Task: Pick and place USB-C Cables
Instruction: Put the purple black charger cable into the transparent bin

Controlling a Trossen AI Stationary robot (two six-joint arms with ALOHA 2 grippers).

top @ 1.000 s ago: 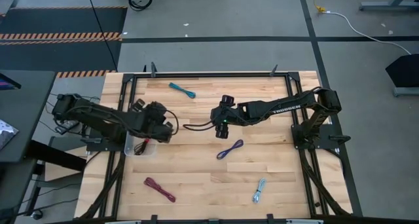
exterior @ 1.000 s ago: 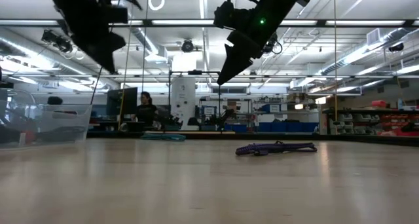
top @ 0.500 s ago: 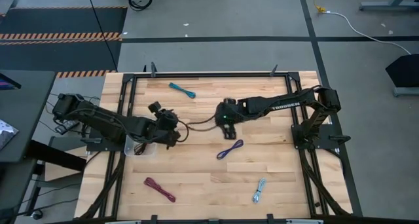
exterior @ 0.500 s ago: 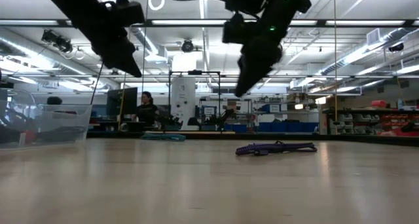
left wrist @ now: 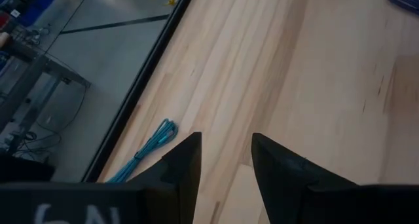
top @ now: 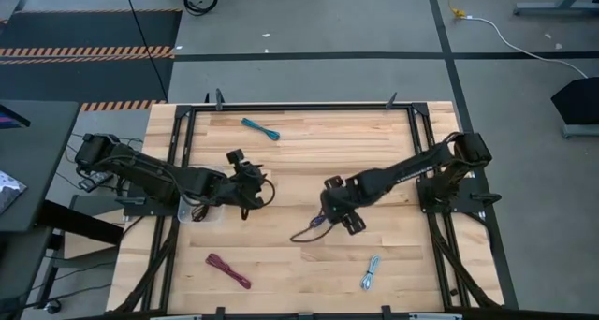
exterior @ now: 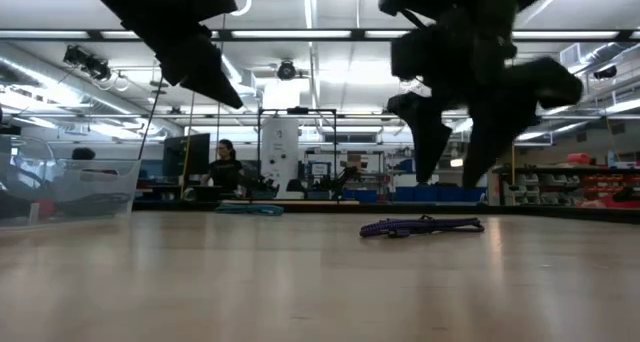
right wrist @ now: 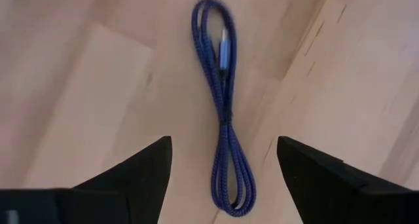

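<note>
In the high view we see the right gripper (top: 343, 214) just right of the frame's centre, above the wooden table (top: 393, 264). Its fingers (right wrist: 134, 175) stand wide apart, empty, in the right wrist view, with the purple cable (right wrist: 224, 112) lying on the boards in the gap between them, not touched. From the low view that same purple cable (exterior: 420, 225) lies flat on the table at centre right, and the gripper hangs clear above it. In the high view only its end shows, at the gripper's lower-left edge.

The left gripper (top: 251, 182) is left of centre in the high view, raised off the table. Its fingers (left wrist: 185, 168) are parted by a narrow gap and hold nothing. Past them, in the left wrist view, we see the teal cable (left wrist: 147, 149) near the table's black edge rail (left wrist: 141, 93).

In the high view the teal cable (top: 260, 128) lies in the upper middle of the table, the maroon cable (top: 227, 269) at lower left, and the pale blue-grey cable (top: 372, 271) at lower right, all well apart. A small clear plastic tub (top: 198, 210) sits at the table's left edge, beneath the left arm; we see something red and dark inside it but cannot tell what.
</note>
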